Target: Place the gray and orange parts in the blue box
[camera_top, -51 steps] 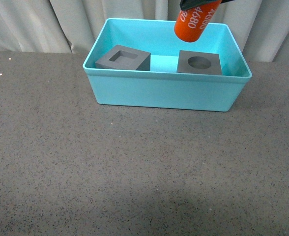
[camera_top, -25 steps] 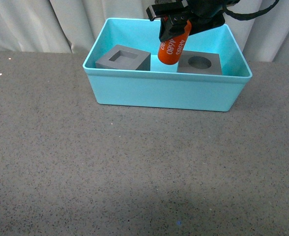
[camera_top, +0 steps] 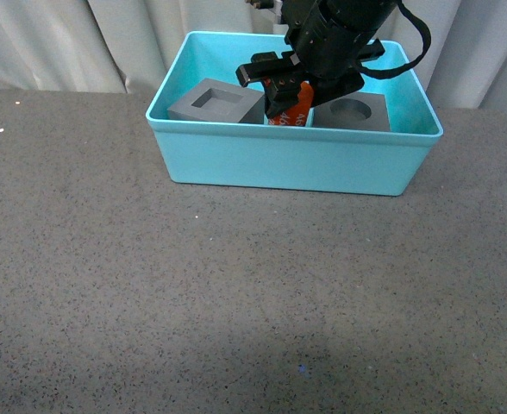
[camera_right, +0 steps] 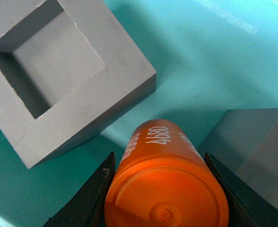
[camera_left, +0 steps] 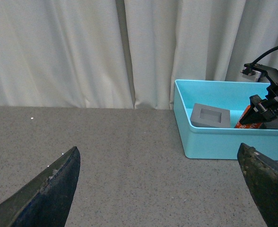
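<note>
Orange cylinder [camera_top: 294, 112] at upper centre of the front view, tilted and low inside the blue box [camera_top: 288, 164], between the square-recess gray cube [camera_top: 215, 102] and the round-recess gray cube [camera_top: 350, 110], clamped by the right gripper [camera_top: 290, 97]. At far right of the left wrist view, seen small inside the box, with the left gripper [camera_left: 158, 149] spread wide and empty over the table [camera_left: 106, 132], well apart. At bottom centre of the right wrist view, pinched across its curved sides near the flat end; probably light, rigid and smooth, apt to slip or roll, so best held across the body.
</note>
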You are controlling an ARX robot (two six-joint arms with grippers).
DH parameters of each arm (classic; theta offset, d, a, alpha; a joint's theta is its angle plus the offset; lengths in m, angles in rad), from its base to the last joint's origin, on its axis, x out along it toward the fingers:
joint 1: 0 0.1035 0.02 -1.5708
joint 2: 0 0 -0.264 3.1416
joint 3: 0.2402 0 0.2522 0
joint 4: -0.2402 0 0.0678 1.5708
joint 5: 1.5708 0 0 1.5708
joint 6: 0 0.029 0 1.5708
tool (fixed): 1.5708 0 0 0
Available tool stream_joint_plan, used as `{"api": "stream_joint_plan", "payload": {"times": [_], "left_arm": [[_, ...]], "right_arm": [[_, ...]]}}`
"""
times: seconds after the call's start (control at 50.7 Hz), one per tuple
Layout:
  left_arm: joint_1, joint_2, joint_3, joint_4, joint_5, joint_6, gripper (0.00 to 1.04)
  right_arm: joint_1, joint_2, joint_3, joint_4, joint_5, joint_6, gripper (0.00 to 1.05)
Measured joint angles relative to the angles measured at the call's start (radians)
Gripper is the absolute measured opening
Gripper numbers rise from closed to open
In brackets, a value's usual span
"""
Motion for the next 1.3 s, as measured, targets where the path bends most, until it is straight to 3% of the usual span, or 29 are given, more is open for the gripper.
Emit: {"api": "stream_joint_plan", "payload": {"times": [0.947, 1.223, 1.302], "left_arm": [[0.000, 0.000, 0.000, 0.000, 0.000, 0.000, 0.98], [0.000, 0.000, 0.000, 0.000, 0.000, 0.000, 0.98], [0.000, 0.000, 0.000, 0.000, 0.000, 0.000, 0.98]], "right_arm": [[0.004, 0.101, 0.136, -0.093, 0.004, 0.014, 0.46], [0.003, 0.062, 0.063, -0.022, 0.003, 0.035, 0.95], [-0.003, 0.014, -0.012, 0.032, 0.002, 0.055, 0.94]]}}
